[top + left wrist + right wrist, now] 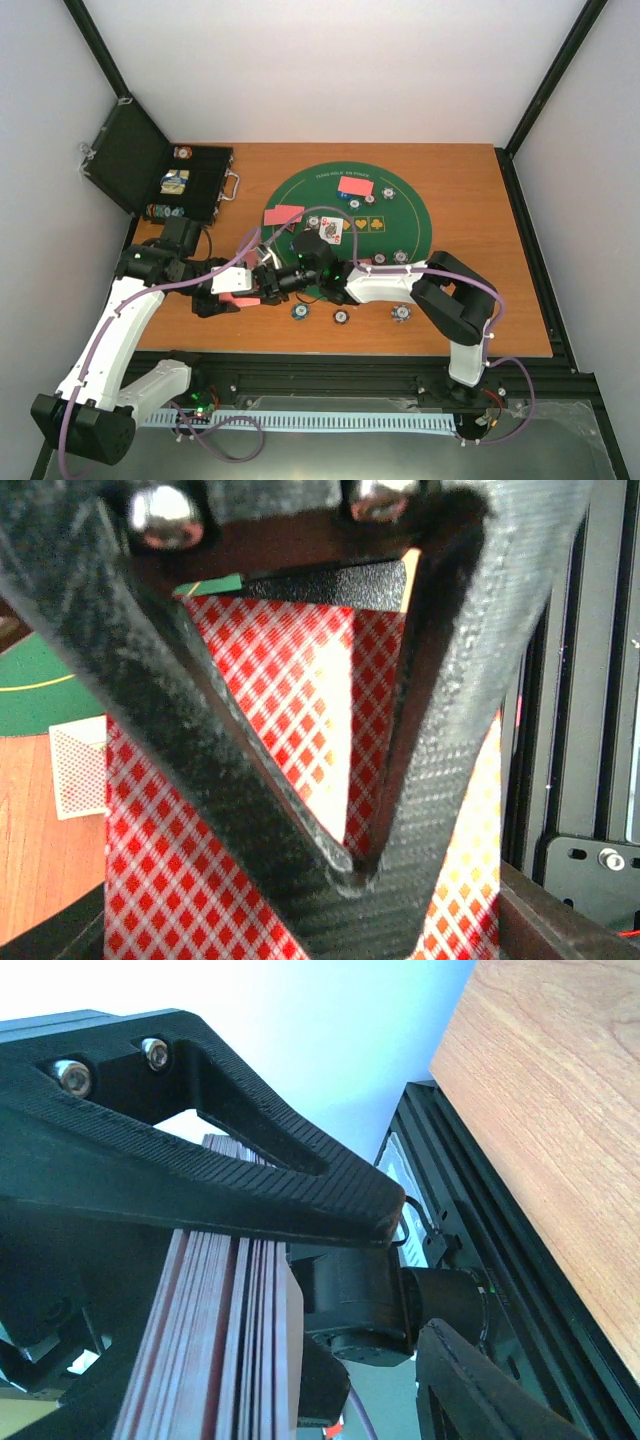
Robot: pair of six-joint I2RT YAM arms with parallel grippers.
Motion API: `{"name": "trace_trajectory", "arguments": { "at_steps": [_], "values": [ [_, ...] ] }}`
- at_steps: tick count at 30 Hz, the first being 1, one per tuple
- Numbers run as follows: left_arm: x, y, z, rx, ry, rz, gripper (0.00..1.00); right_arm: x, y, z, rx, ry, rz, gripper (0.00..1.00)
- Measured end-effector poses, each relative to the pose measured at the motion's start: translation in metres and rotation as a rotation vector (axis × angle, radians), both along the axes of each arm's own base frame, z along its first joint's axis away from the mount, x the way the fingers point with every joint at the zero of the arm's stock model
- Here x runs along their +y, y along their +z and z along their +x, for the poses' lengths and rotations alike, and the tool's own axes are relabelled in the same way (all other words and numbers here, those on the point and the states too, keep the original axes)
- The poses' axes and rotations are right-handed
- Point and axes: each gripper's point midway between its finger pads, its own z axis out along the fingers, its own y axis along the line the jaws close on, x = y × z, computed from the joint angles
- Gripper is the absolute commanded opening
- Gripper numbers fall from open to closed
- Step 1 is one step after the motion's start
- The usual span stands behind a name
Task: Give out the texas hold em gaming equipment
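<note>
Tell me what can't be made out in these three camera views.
- Left wrist: the red-backed deck, held in the left gripper, and the right gripper's finger in front of it block most of the table.
- Right wrist: only the deck's edges show; its faces are hidden and the count is too fine to tell.
- Top: the rank of the face-up card and what lies in the black case are too small to read.
</note>
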Motion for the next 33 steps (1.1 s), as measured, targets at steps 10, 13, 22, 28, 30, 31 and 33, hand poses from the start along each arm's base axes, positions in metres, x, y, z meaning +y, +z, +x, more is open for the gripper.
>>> {"name": "trace_trajectory", "arguments": {
  "at_steps": [10,13,22,28,30,31,33],
  "values": [
    [0.003,-0.003,0.001,-0.001,0.007,0.023,0.28,-0.023,-0.002,0.013,-0.023,-0.029,-0.033,0.4],
    [0.004,-0.003,0.002,0.002,0.007,0.025,0.28,-0.029,0.002,0.016,-0.033,-0.042,-0.041,0.33],
    [0.005,-0.009,0.001,0.014,0.009,0.033,0.28,-0.043,0.009,0.019,-0.044,-0.065,-0.066,0.03],
    [0.005,-0.011,0.001,0.013,0.01,0.035,0.28,-0.048,0.014,0.02,-0.048,-0.075,-0.075,0.03],
    [0.005,-0.012,0.001,0.014,0.01,0.035,0.28,-0.049,0.014,0.02,-0.046,-0.076,-0.076,0.03],
    [0.005,-0.012,0.001,0.014,0.01,0.036,0.28,-0.05,0.013,0.02,-0.044,-0.077,-0.077,0.03],
    [0.006,-0.013,0.002,0.013,0.011,0.04,0.28,-0.051,0.013,0.021,-0.038,-0.08,-0.079,0.03]
  ]
}}
